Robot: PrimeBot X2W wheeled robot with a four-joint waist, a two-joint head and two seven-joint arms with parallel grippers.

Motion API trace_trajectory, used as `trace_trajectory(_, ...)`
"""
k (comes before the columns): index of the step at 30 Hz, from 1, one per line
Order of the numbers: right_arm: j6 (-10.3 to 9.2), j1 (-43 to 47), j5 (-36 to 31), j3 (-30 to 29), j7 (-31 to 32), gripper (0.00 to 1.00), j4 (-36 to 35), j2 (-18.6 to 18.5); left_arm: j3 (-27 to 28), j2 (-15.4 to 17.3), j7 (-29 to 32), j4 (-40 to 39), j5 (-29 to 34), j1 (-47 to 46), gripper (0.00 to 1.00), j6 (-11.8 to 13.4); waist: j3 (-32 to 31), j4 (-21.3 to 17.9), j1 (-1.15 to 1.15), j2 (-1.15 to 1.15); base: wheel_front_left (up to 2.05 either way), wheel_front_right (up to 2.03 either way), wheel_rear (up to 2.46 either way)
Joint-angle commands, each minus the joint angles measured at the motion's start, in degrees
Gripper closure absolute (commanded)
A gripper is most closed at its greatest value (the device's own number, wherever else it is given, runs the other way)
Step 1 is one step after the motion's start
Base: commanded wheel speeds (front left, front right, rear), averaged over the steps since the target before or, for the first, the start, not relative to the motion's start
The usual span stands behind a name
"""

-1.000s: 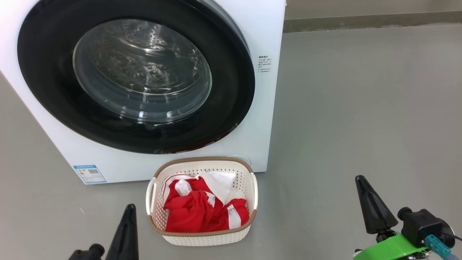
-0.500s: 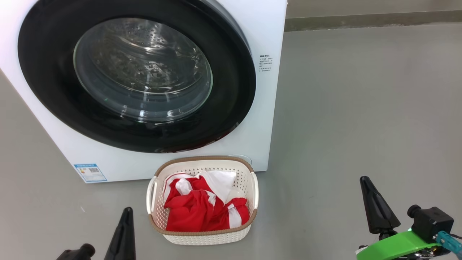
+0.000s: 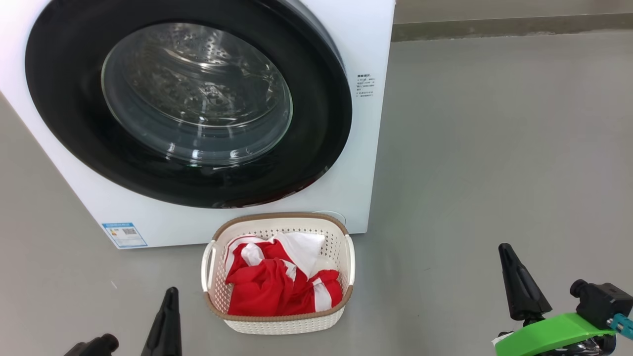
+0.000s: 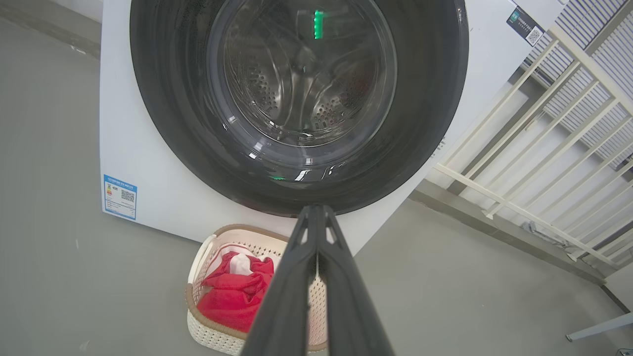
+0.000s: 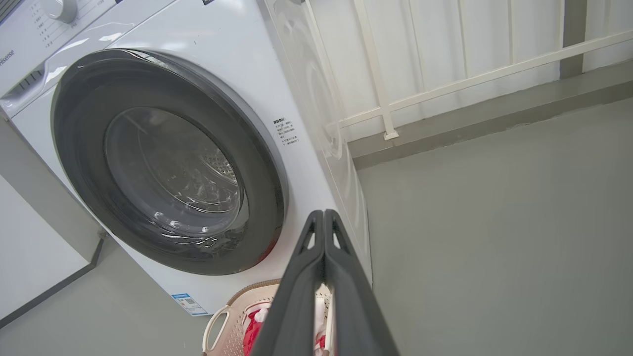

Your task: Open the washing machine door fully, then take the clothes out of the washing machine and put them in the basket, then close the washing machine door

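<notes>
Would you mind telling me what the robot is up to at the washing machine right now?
The robot is holding nothing. Its left gripper and right gripper are both shut and hang low on either side of the basket. The red clothes lie in the basket, which stands on the floor against the washing machine. The door is closed and the drum behind its glass looks empty, so the job appears done.

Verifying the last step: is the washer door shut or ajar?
Shut: the washing machine door lies flush on the washing machine front, no gap showing.
</notes>
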Motion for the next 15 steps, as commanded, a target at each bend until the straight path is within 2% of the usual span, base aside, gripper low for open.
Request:
trace_trajectory(1,-0.06,-2.9,1.8,-0.1,0.1,1.00,-1.2,-0.9,1.0,0.4,0.2,-1.1,-1.1,-2.5,1.00,-0.4,0.0,0.0,-0.01,0.00,0.00,0.00,0.00)
trace_trajectory(15,-0.08,-3.7,11.3,-0.5,2.3,1.00,-0.4,-1.1,2.2,0.5,2.5,0.0,-9.7,-3.4,1.00,-1.4,0.2,0.2,-0.01,0.00,0.00,0.00,0.00)
